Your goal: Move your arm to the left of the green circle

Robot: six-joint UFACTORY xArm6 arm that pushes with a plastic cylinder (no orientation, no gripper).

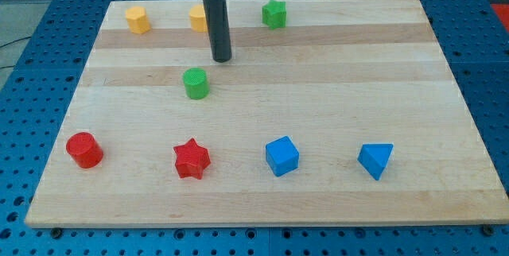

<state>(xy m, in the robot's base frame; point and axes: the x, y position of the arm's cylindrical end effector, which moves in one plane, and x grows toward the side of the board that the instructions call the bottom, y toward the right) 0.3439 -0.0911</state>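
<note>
The green circle (pixel 196 83) is a short green cylinder standing left of the board's middle. My tip (pixel 221 58) is the lower end of the dark rod, resting on the board just above and to the right of the green circle, a small gap away. The rod rises toward the view's top and partly hides a yellow block (pixel 198 18).
The wooden board (pixel 318 73) also holds a yellow hexagon (pixel 137 19) at top left, a green star (pixel 274 14) at top middle, a red cylinder (pixel 83 149), a red star (pixel 192 159), a blue cube (pixel 281 156) and a blue pyramid-like block (pixel 375 160) along the bottom.
</note>
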